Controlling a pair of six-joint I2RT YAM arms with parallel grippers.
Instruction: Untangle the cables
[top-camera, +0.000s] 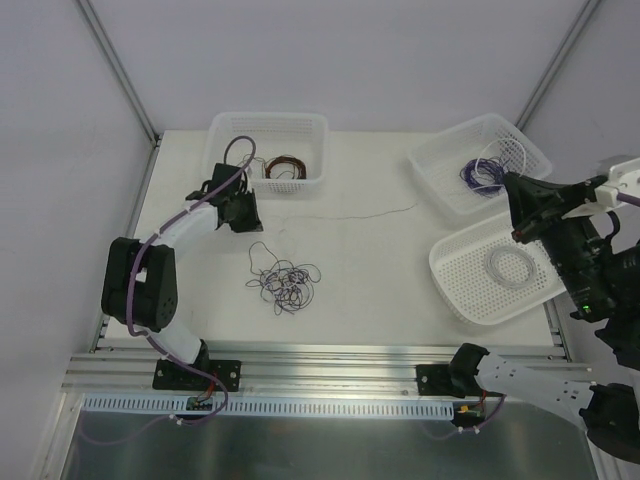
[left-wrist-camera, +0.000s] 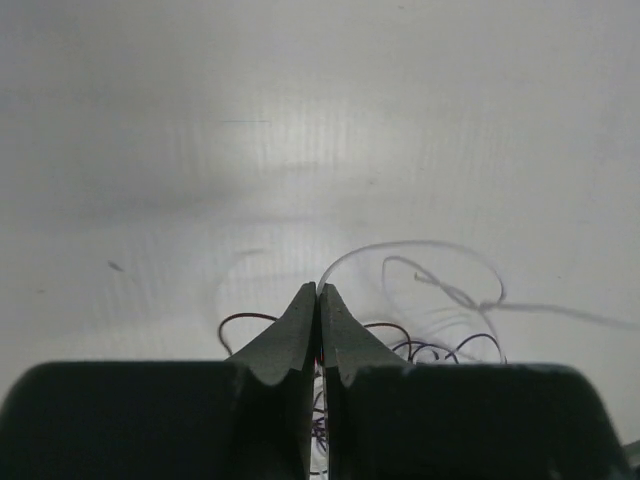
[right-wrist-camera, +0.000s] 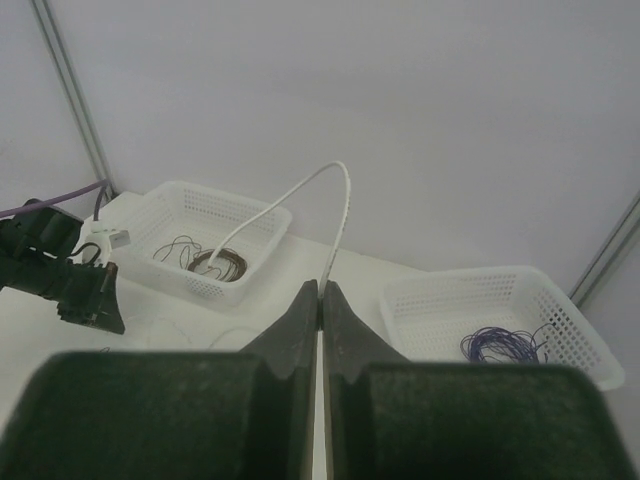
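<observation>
On the left, we find the left fingers (left-wrist-camera: 295, 335) pressed fully together, seemingly pinching a thin strand of the cables (top-camera: 285, 280), a loose dark-and-purple clump lying on the tabletop (top-camera: 380, 270) just to their right. Farther right, the right fingers (right-wrist-camera: 295, 320) are likewise closed tight, raised over the near basket (top-camera: 455, 290), and they grip a white wire (right-wrist-camera: 345, 195) that arcs upward from their tips.

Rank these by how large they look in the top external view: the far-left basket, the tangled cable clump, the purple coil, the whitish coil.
1. far-left basket
2. cable clump
3. purple coil and whitish coil: they look about the same size, so no order between them.
</observation>
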